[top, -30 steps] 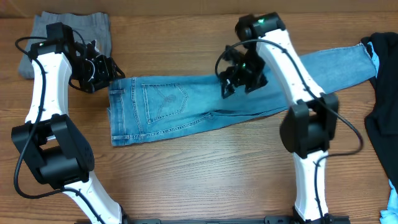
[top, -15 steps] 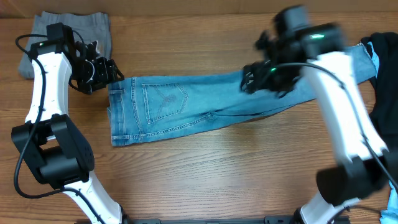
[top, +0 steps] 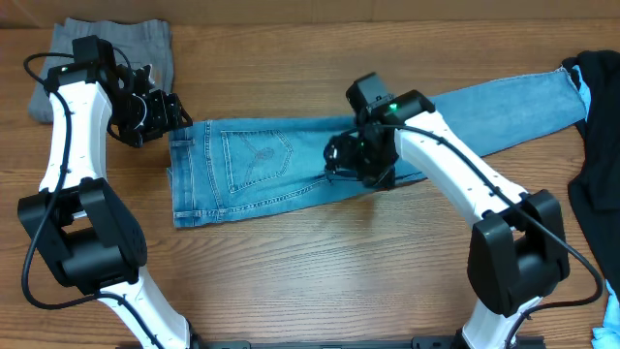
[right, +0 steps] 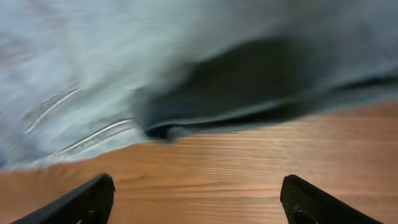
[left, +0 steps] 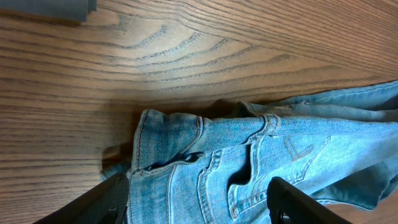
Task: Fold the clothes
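The clothes are light blue jeans (top: 291, 160) lying flat across the table, waist to the left and legs running to the far right. My left gripper (top: 172, 110) hovers at the waistband's far corner, open. In the left wrist view the waistband and belt loops (left: 205, 143) lie just ahead of the left gripper (left: 199, 208), and denim shows between its spread fingers. My right gripper (top: 341, 157) is over the thigh near the jeans' front edge, open. The blurred right wrist view shows the denim edge (right: 155, 93) ahead and bare wood between the right gripper's (right: 202, 208) fingers.
Folded grey trousers (top: 107, 44) lie at the back left, just behind the left arm; a corner of them shows as the grey cloth (left: 50, 6). A black garment with blue trim (top: 596, 145) lies at the right edge, touching the jeans' hems.
My right arm swung out to the right over the leg, then came back left and lower to the jeans' front edge. The left gripper stayed in place and opened a little wider.
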`<state>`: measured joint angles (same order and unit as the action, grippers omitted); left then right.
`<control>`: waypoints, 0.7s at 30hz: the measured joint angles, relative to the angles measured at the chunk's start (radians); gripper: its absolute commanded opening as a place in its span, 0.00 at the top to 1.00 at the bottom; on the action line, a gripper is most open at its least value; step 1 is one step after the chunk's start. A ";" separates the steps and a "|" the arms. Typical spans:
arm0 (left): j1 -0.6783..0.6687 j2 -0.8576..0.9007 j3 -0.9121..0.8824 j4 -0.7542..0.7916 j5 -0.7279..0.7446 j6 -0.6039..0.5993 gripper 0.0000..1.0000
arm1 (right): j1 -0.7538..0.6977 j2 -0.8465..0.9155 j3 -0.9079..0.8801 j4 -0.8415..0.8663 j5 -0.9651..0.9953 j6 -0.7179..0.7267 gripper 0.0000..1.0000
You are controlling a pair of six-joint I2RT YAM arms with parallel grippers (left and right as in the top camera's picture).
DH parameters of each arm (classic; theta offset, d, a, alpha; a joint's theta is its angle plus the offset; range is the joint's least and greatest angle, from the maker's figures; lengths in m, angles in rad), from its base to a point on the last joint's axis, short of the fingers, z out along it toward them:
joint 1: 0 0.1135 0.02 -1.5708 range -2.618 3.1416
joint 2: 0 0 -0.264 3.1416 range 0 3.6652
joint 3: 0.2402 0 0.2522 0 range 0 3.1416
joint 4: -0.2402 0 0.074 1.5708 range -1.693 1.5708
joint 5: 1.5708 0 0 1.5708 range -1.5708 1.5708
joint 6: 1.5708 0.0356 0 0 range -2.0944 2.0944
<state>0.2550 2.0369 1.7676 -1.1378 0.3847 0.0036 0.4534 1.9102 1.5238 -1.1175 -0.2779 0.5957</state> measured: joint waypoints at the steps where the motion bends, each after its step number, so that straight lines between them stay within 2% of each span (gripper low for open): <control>1: 0.000 0.000 0.000 -0.001 0.000 0.000 0.26 | 0.000 0.000 -0.018 -0.001 0.013 0.041 0.13; 6: 0.000 0.000 0.000 -0.004 0.000 0.000 0.26 | -0.001 0.000 -0.059 0.050 0.031 0.141 0.16; 9: 0.000 0.000 0.000 -0.004 0.000 0.000 0.27 | -0.001 0.000 -0.060 0.087 0.031 0.179 0.22; 15: 0.000 0.000 0.000 -0.007 0.000 0.000 0.27 | -0.001 0.002 -0.060 0.114 0.025 0.302 0.14; 21: 0.000 0.000 0.000 -0.018 0.000 0.000 0.27 | 0.000 0.077 -0.060 0.136 -0.038 0.375 0.14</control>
<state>0.2550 2.0369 1.7679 -1.1557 0.3847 0.0036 0.4534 1.9869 1.4639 -0.9817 -0.3157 0.9703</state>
